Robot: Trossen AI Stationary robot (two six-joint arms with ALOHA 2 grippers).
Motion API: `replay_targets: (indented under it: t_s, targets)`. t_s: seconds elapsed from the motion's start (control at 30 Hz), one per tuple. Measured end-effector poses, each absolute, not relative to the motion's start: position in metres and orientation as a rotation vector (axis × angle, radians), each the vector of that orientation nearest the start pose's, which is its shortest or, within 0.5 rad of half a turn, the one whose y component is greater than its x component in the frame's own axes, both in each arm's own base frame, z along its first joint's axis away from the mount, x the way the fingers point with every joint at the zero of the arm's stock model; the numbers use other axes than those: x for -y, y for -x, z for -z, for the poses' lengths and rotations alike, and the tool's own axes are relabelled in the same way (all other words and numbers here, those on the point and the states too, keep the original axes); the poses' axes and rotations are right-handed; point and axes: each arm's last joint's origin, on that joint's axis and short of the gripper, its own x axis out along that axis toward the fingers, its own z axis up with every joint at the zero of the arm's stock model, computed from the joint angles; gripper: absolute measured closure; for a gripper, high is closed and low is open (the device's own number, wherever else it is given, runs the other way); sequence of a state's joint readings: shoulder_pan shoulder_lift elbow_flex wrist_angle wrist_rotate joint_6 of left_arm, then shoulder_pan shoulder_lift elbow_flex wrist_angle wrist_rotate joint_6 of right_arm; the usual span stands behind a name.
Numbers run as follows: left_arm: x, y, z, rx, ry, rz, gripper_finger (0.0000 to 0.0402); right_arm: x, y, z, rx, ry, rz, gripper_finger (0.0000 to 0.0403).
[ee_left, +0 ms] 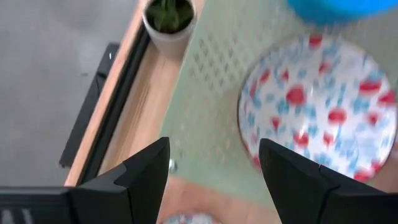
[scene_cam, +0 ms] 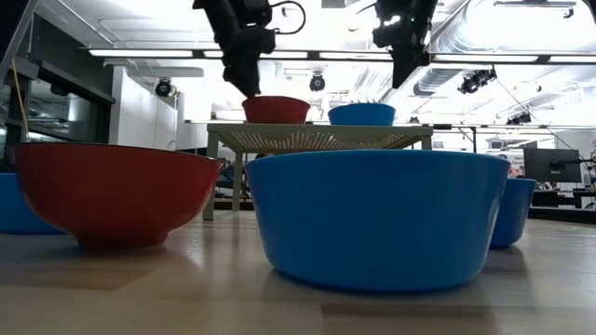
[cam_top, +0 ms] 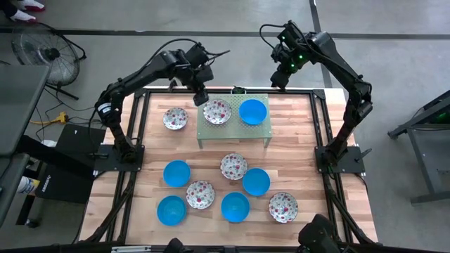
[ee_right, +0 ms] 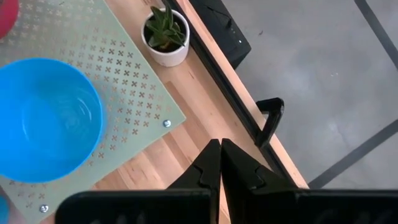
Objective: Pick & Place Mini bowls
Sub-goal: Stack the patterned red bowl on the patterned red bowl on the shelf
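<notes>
Viewing the counter (cam_top: 295,140) from above: two mini bowls on the green stand (cam_top: 233,127), the rest on the wood.

We see the left gripper (cam_top: 202,98) hanging just over the stand's back-left edge, jaws apart and empty, with the floral bowl (cam_top: 217,111) on the stand just beside and below them. The blue bowl (cam_top: 252,111) sits next to it on the stand. The right gripper (cam_top: 279,81) hovers beyond the stand's back-right corner, jaws together, holding nothing, near a small potted plant (ee_right: 165,28). Another floral bowl (cam_top: 175,118) lies left of the stand; seven more bowls, blue and floral, lie scattered on the front half of the counter.
</notes>
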State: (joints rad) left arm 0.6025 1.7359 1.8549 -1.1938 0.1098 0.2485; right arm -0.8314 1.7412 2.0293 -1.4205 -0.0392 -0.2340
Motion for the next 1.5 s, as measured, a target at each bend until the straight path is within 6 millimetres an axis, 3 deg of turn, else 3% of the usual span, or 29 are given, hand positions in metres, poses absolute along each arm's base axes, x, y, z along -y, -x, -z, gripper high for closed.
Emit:
replay_targets:
  t_s: [0.5, 0.67, 0.97, 1.17, 1.3, 1.5]
  targets:
    - [-0.19, -0.27, -0.361, -1.252, 0.081, -0.232, 0.0158, 0.237, -0.216, -0.404, -1.099, -0.352, 0.557, 0.0402]
    - [-0.199, -0.255, -0.361, -1.262, 0.076, -0.247, 0.0158, 0.242, -0.204, -0.408, -1.039, -0.419, 0.514, 0.0402]
    - [-0.195, -0.215, -0.349, -1.241, 0.12, -0.247, 0.0158, 0.246, -0.167, -0.425, -0.978, -0.448, 0.651, 0.0402]
    - [-0.188, -0.187, -0.315, -1.168, 0.213, -0.26, 0.0158, 0.251, -0.154, -0.428, -0.96, -0.489, 0.733, 0.0402]
    - [-0.188, -0.17, -0.281, -1.212, 0.347, -0.372, 0.0158, 0.252, -0.152, -0.428, -0.97, -0.498, 0.8, 0.0402]
    - [-0.196, -0.15, -0.248, -1.226, 0.509, -0.493, 0.0158, 0.253, -0.152, -0.428, -0.977, -0.501, 0.837, 0.0402]
